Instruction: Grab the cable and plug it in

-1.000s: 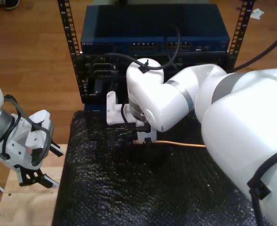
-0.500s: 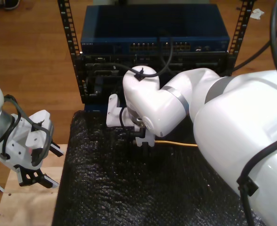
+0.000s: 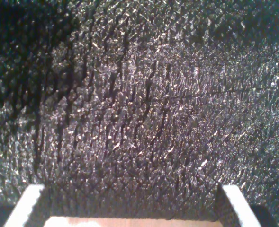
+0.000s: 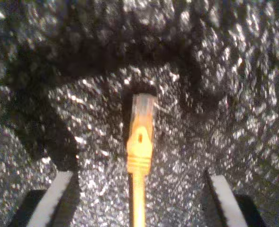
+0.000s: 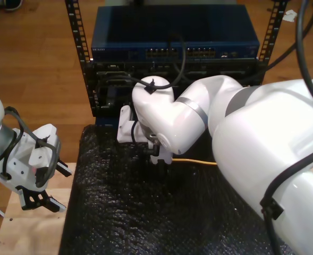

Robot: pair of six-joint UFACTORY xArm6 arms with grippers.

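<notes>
Black foam mat (image 4: 234,94): second gripper (image 4: 138,189) jaws wide, cable (image 4: 140,142) between, untouched.

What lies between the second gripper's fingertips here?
In the second wrist view, the cable and its plug run up the gap between my second gripper's fingers, over black bubble wrap.

Black bubble-textured mat (image 5: 145,212) covers the work surface; behind it a rack (image 5: 82,64) holds a blue network switch (image 5: 172,37), all standing on wood floor (image 5: 34,64).
</notes>
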